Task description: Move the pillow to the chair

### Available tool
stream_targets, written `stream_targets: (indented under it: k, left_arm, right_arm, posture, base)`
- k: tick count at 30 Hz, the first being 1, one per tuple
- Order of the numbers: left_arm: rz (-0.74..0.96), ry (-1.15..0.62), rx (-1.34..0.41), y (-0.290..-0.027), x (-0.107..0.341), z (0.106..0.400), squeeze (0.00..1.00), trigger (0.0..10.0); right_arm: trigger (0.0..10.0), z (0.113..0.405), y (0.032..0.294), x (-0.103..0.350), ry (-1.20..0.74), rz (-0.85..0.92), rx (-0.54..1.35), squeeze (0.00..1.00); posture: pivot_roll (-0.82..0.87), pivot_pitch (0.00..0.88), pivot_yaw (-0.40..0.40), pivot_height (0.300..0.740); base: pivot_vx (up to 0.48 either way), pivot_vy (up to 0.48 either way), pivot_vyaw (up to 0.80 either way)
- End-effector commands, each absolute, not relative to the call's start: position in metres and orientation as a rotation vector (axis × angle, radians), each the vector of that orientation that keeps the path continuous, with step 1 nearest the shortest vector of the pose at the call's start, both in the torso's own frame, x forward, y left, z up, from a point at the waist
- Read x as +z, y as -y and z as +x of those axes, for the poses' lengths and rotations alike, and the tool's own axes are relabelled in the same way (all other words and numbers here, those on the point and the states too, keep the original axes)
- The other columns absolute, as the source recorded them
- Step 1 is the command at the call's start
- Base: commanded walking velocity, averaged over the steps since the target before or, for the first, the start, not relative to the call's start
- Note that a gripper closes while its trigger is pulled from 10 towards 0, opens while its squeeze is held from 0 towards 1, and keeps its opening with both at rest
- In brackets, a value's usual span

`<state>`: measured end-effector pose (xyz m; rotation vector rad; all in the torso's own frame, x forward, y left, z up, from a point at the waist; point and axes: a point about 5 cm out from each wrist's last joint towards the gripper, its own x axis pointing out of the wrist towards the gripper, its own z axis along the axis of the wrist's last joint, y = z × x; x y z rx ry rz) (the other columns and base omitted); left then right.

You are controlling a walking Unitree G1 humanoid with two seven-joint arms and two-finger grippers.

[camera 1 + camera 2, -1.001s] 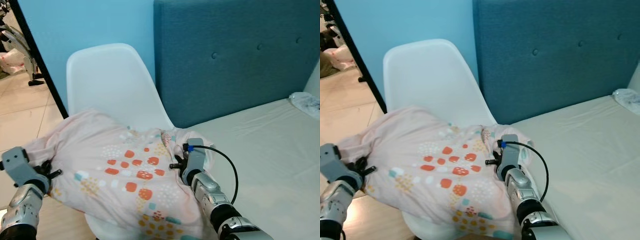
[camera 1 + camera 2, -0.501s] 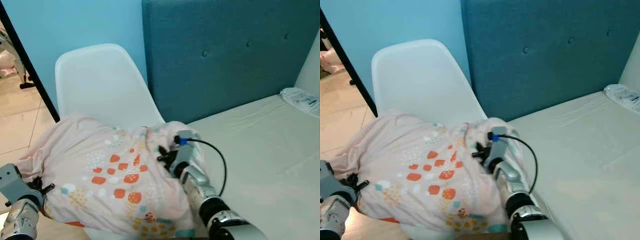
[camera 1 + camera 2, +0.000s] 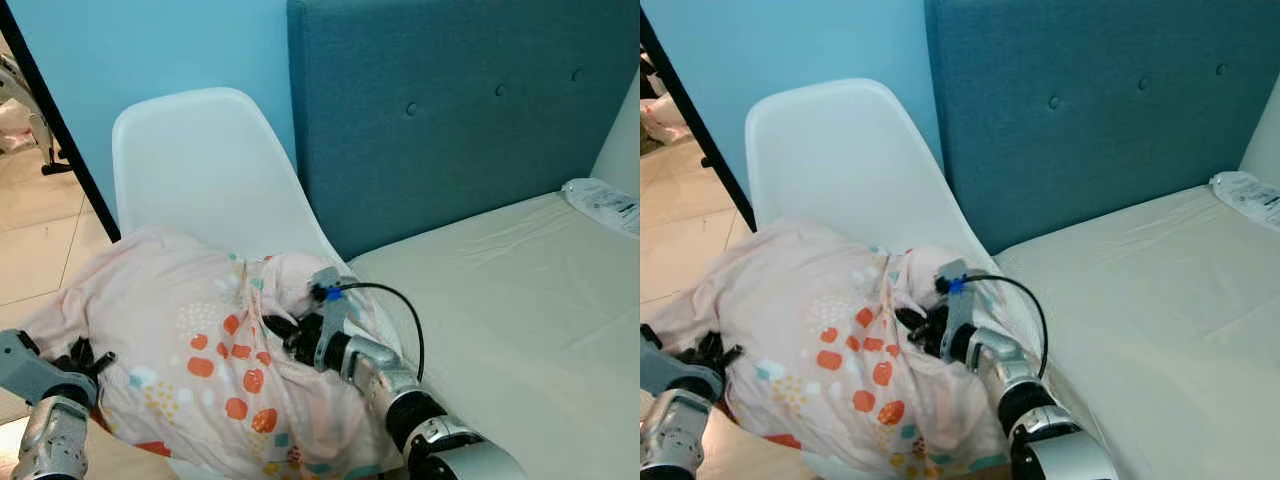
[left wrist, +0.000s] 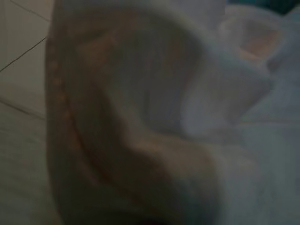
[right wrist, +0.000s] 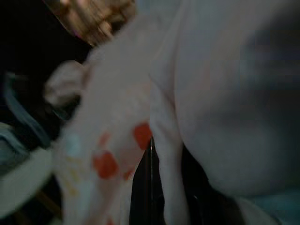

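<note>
Pillow (image 3: 190, 360) on chair (image 3: 200, 170), right pincer (image 3: 285, 335) buried midway

One pillow (image 3: 190, 360), pale pink with orange, teal and yellow print, slumped across the seat of one white moulded chair (image 3: 200, 170). Two grippers at the pillow: the left gripper (image 3: 85, 357) at its outer edge, the right gripper (image 3: 285, 335) sunk into a fold near its middle. One bed beside the chair, with one cream mattress (image 3: 520, 320) and one teal padded headboard (image 3: 450, 100) showing three buttons. One crumpled clear plastic bag (image 3: 600, 203) at the far end of the mattress. One black post (image 3: 60, 125) slanting down the blue wall behind the chair. One black cable (image 3: 395, 305) looped over the right wrist.
</note>
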<state>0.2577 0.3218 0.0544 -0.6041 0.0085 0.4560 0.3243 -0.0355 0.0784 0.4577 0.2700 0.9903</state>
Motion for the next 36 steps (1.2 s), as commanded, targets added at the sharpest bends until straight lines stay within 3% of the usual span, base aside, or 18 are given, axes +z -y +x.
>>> stream_targets:
  k: [1, 6, 12, 16, 20, 22, 24, 25, 26, 27, 29, 30, 33, 34, 36]
  left_arm:
    - [-0.629, 0.043, 0.429, -0.322, 0.064, 0.262, 0.0, 0.0]
    - [-0.66, 0.083, 0.433, -0.326, 0.068, 0.263, 0.0, 0.0]
    - [-0.715, 0.101, 0.34, -0.305, 0.071, 0.268, 0.0, 0.0]
    - [-0.752, 0.086, 0.281, -0.285, 0.067, 0.269, 0.0, 0.0]
    - [-0.764, 0.048, 0.235, -0.264, 0.06, 0.27, 0.0, 0.0]
    - [-0.763, 0.02, 0.204, -0.249, 0.055, 0.268, 0.0, 2.3]
    - [-0.769, 0.004, 0.185, -0.241, 0.053, 0.265, 0.0, 5.3]
    - [-0.774, -0.003, 0.178, -0.238, 0.052, 0.264, 0.0, 7.9]
    - [-0.774, -0.003, 0.178, -0.238, 0.052, 0.264, 0.0, 7.9]
    - [-0.761, -0.025, 0.164, -0.233, 0.051, 0.263, 0.0, 10.0]
    - [-0.755, -0.032, 0.162, -0.232, 0.05, 0.263, 0.0, 10.0]
    - [-0.751, -0.037, 0.163, -0.232, 0.05, 0.263, 0.0, 10.0]
    - [-0.75, -0.039, 0.165, -0.232, 0.05, 0.263, 0.0, 10.0]
    - [-0.719, -0.049, 0.172, -0.233, 0.05, 0.264, 1.0, 10.0]
    - [-0.692, -0.052, 0.18, -0.234, 0.051, 0.266, 1.0, 10.0]
  right_arm:
    - [0.0, 0.312, -0.032, 0.114, -0.195, 0.613, 1.237, 0.0]
    - [0.0, 0.324, -0.026, 0.136, -0.113, 0.693, 1.251, 0.0]
    - [0.0, 0.358, -0.01, 0.183, 0.05, 0.576, 1.115, 0.0]
    - [0.0, 0.365, -0.005, 0.188, 0.051, 0.55, 1.074, 0.0]
    - [0.0, 0.366, -0.001, 0.162, -0.093, 0.406, 0.938, 0.0]
    - [0.0, 0.362, 0.008, 0.133, -0.202, 0.301, 0.827, 0.0]
    - [0.0, 0.357, 0.017, 0.11, -0.288, 0.221, 0.727, 0.0]
    - [1.6, 0.354, 0.02, 0.102, -0.314, 0.196, 0.707, 0.0]
    - [1.6, 0.354, 0.02, 0.102, -0.314, 0.196, 0.707, 0.0]
    - [10.0, 0.349, 0.028, 0.088, -0.354, 0.188, 0.672, 0.0]
    - [10.0, 0.348, 0.029, 0.085, -0.361, 0.206, 0.671, 0.0]
    - [10.0, 0.347, 0.032, 0.083, -0.359, 0.218, 0.663, 0.45]
    - [10.0, 0.347, 0.034, 0.082, -0.357, 0.225, 0.66, 0.45]
    - [10.0, 0.346, 0.036, 0.082, -0.342, 0.277, 0.671, 1.0]
    - [10.0, 0.347, 0.037, 0.083, -0.33, 0.304, 0.676, 1.0]
  posture:
    - [0.08, 0.019, 0.019, 0.418]
    - [0.08, 0.022, 0.022, 0.418]
    - [0.09, 0.032, 0.012, 0.418]
    - [0.1, 0.043, 0.008, 0.418]
    - [0.11, 0.053, 0.004, 0.418]
    - [0.12, 0.066, 0.003, 0.418]
    - [0.12, 0.074, 0.006, 0.418]
    - [0.12, 0.074, 0.006, 0.418]
    - [0.12, 0.074, 0.006, 0.418]
    - [0.11, 0.081, 0.013, 0.418]
    - [0.11, 0.081, 0.013, 0.418]
    - [0.11, 0.084, 0.015, 0.418]
    - [0.11, 0.083, 0.016, 0.418]
    - [0.1, 0.082, 0.02, 0.418]
    - [0.09, 0.079, 0.022, 0.418]
  base:
    - [0.0, 0.0, 0.0]
    - [0.0, 0.0, 0.0]
    - [0.0, 0.0, 0.0]
    - [0.0, 0.0, 0.0]
    - [0.0, 0.0, 0.0]
    - [0.0, 0.0, 0.0]
    - [0.0, 0.0, 0.0]
    - [0.0, 0.0, 0.0]
    - [0.0, 0.0, 0.0]
    - [0.0, 0.0, 0.0]
    - [0.0, 0.0, 0.0]
    - [0.0, 0.0, 0.0]
    - [0.0, 0.0, 0.0]
    - [0.0, 0.0, 0.0]
    - [0.0, 0.0, 0.0]
